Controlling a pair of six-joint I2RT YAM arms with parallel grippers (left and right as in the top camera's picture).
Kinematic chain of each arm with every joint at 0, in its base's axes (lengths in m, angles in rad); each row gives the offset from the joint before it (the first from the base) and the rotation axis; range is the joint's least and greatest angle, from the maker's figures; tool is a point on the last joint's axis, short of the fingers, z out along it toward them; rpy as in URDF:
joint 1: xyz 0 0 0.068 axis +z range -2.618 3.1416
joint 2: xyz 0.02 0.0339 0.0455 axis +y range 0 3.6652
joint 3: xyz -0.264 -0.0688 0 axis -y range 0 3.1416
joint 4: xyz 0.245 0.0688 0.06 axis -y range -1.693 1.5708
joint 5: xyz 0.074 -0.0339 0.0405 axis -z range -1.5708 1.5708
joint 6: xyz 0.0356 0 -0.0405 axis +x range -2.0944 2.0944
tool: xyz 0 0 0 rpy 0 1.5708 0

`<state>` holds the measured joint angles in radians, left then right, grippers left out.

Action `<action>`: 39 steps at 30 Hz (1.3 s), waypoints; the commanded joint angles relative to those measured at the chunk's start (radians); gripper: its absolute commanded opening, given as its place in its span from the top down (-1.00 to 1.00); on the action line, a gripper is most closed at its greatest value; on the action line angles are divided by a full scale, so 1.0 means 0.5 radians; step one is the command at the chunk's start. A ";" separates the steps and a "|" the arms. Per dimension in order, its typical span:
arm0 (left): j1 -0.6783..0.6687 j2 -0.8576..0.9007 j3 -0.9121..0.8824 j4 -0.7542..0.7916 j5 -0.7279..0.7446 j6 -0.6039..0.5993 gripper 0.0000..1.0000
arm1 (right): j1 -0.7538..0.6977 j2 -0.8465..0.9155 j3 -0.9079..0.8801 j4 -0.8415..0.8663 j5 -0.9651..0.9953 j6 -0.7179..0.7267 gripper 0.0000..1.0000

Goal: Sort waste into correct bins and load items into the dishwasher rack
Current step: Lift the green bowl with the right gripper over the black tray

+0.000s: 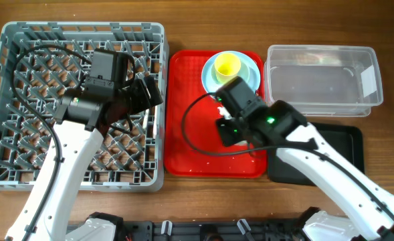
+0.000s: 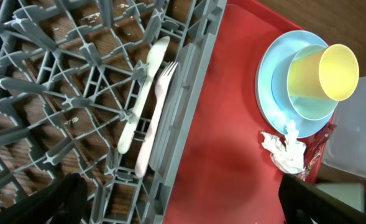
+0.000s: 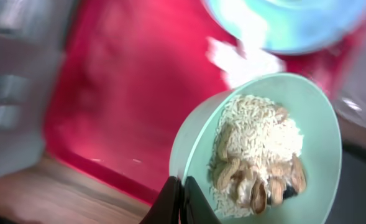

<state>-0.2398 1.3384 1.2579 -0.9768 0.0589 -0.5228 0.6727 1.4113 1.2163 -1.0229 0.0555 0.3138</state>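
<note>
The right gripper [image 3: 183, 198] was clamped on the rim of the mint-green bowl [image 3: 322, 118], lower centre of the wrist view. The bowl needed holding level until above the black tray [image 1: 350, 134], lower right overhead, probably the place to tip out its food crumbs [image 3: 257, 143].

We see white knife [image 2: 142, 93] and fork [image 2: 156, 118] side by side in the grey rack [image 2: 195, 56]; yellow cup [image 2: 324, 73] upright in a bowl on the pale blue plate [image 2: 268, 81], crumpled napkin [image 2: 283, 149] at its 6 o'clock; tilted mint-green bowl [image 3: 198, 137] holding rice crumbs [image 3: 257, 137].
</note>
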 commanded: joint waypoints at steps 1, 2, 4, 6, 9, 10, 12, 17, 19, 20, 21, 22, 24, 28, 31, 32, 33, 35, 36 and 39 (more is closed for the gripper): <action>0.008 -0.014 0.013 0.005 0.023 -0.026 -1.00 | -0.038 -0.085 0.040 -0.179 0.369 0.234 0.92; 0.008 -0.014 0.013 0.005 0.023 -0.026 -1.00 | -0.040 -0.093 0.040 -0.239 0.417 0.285 0.91; 0.008 -0.014 0.013 0.005 0.023 -0.026 -1.00 | -0.040 -0.101 0.039 -0.417 0.542 0.457 0.92; 0.008 -0.014 0.013 0.005 0.023 -0.026 -1.00 | -0.048 -0.100 0.037 -0.562 0.647 0.635 0.91; 0.008 -0.014 0.013 0.005 0.023 -0.026 -1.00 | -0.111 -0.110 0.007 -0.724 0.743 0.876 0.91; 0.008 -0.014 0.013 0.005 0.023 -0.026 -1.00 | -0.140 -0.122 -0.011 -0.723 0.739 0.875 0.91; 0.008 -0.014 0.013 0.005 0.023 -0.026 -1.00 | -0.206 -0.162 -0.051 -0.704 0.719 0.847 0.92; 0.008 -0.014 0.013 0.005 0.023 -0.026 -1.00 | -0.455 -0.283 -0.098 -0.627 0.521 0.569 0.92; 0.008 -0.014 0.013 0.005 0.023 -0.026 -1.00 | -0.571 -0.330 -0.098 -0.611 0.465 0.488 0.92; 0.008 -0.014 0.013 0.005 0.023 -0.026 -1.00 | -0.639 -0.356 -0.100 -0.601 0.436 0.444 0.92; 0.008 -0.014 0.013 0.005 0.024 -0.026 -1.00 | -0.731 -0.391 -0.105 -0.584 0.392 0.379 0.92; 0.008 -0.014 0.013 0.005 0.023 -0.026 -1.00 | -0.788 -0.414 -0.109 -0.564 0.353 0.333 0.92; 0.008 -0.014 0.013 0.005 0.023 -0.026 -1.00 | -0.940 -0.473 -0.143 -0.485 0.183 0.180 0.92; 0.008 -0.014 0.013 0.005 0.023 -0.026 -1.00 | -1.284 -0.575 -0.282 -0.338 -0.199 -0.053 0.92; 0.008 -0.014 0.013 0.005 0.023 -0.026 -1.00 | -1.553 -0.628 -0.380 -0.259 -0.524 -0.200 0.92; 0.008 -0.014 0.013 0.005 0.023 -0.026 -1.00 | -1.640 -0.643 -0.411 -0.233 -0.623 -0.228 0.92; 0.008 -0.014 0.013 0.005 0.023 -0.026 -1.00 | -1.727 -0.659 -0.442 -0.208 -0.724 -0.267 0.92; 0.008 -0.014 0.013 0.005 0.023 -0.026 -1.00 | -1.872 -0.686 -0.507 -0.149 -0.899 -0.334 0.92; 0.008 -0.014 0.013 0.005 0.023 -0.026 -1.00 | -1.940 -0.697 -0.543 -0.117 -0.968 -0.372 0.92; 0.008 -0.014 0.013 0.005 0.023 -0.026 -1.00 | -2.120 -0.702 -0.643 -0.043 -1.144 -0.475 0.92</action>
<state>-0.2398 1.3384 1.2579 -0.9760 0.0589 -0.5228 -0.3054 1.0840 0.9390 -1.0729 -0.3111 0.1860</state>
